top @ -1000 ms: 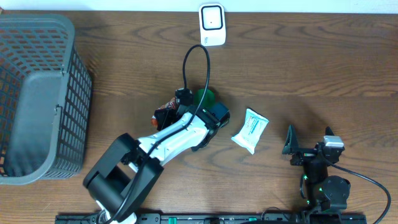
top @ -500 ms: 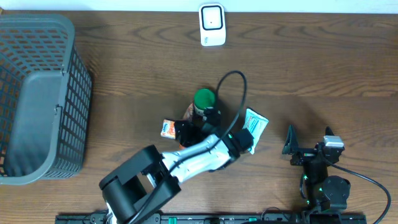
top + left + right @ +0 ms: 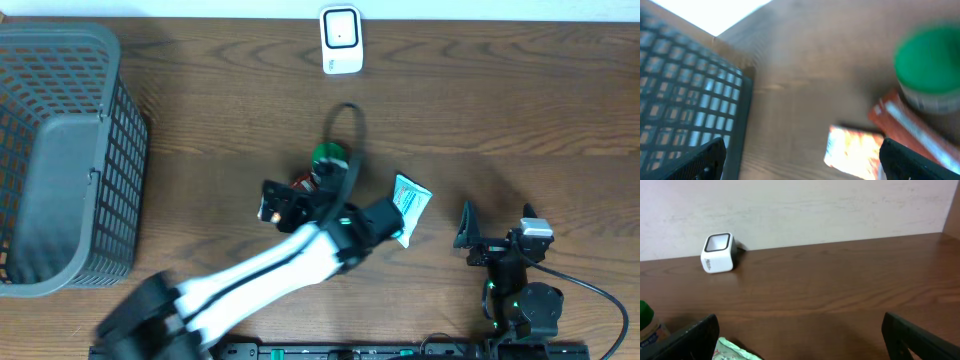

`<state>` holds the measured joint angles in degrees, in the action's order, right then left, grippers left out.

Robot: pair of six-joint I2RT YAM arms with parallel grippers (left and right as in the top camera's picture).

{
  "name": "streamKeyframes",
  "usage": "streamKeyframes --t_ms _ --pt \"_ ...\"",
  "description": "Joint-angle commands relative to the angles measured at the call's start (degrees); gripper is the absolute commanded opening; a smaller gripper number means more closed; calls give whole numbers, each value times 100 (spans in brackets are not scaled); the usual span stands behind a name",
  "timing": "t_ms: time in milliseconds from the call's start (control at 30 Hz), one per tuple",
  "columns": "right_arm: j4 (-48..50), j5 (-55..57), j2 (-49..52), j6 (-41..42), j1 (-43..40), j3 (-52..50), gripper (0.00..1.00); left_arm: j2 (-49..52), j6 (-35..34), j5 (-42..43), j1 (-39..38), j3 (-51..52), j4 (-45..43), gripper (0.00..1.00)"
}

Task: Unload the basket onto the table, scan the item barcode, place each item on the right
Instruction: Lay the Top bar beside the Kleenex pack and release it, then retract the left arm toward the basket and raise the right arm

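Wood-brown tabletop point(image 3: 520, 110) carries everything; the left arm point(image 3: 270, 265), white and motion-blurred, reaches diagonally from the near-left edge to the middle, its wrist turned toward the grey basket point(image 3: 60, 160); the left end effector point(image 3: 802, 144) stands wide, fingers point(image 3: 700, 160) far apart at the frame's bottom corners, gripping nothing; an orange packet point(image 3: 852, 149) lies flat just ahead of it, nearer the right finger; a reddish packet point(image 3: 897, 122) lies beside that, touching a green-lidded jar point(image 3: 328, 158); a white pouch point(image 3: 410, 203) with teal print lies just right of the arm's wrist; the white scanner point(image 3: 341, 38) sits at the far edge, well apart from all these items; the right arm point(image 3: 520, 285) is folded low at the near-right corner; the right end effector point(image 3: 800, 325) is spread wide and empty, facing the scanner.
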<state>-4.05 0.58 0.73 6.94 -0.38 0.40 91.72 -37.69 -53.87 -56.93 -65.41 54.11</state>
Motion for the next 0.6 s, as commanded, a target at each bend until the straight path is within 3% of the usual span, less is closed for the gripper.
streamKeyframes --t_ms 0,100,233,367,467,567 --pt "-24 -26 -20 -59 44 -9 99 -1204 350 -275 431 -203 -175 98" --pt "-24 -26 -20 -59 44 -9 99 -1969 1228 -273 791 -216 -809 98" --pt "-24 -26 -20 -59 44 -9 99 -2804 2411 -214 1493 -219 -2315 98" --pt "-24 -26 -20 -59 44 -9 99 -3230 3731 645 2465 -225 -3943 98" --pt "-24 -26 -20 -59 44 -9 99 -3263 4332 1414 3213 -365 -4315 98" --pt "-20 50 -20 -87 42 -9 99 -3185 4481 1801 3926 -581 -4291 98"
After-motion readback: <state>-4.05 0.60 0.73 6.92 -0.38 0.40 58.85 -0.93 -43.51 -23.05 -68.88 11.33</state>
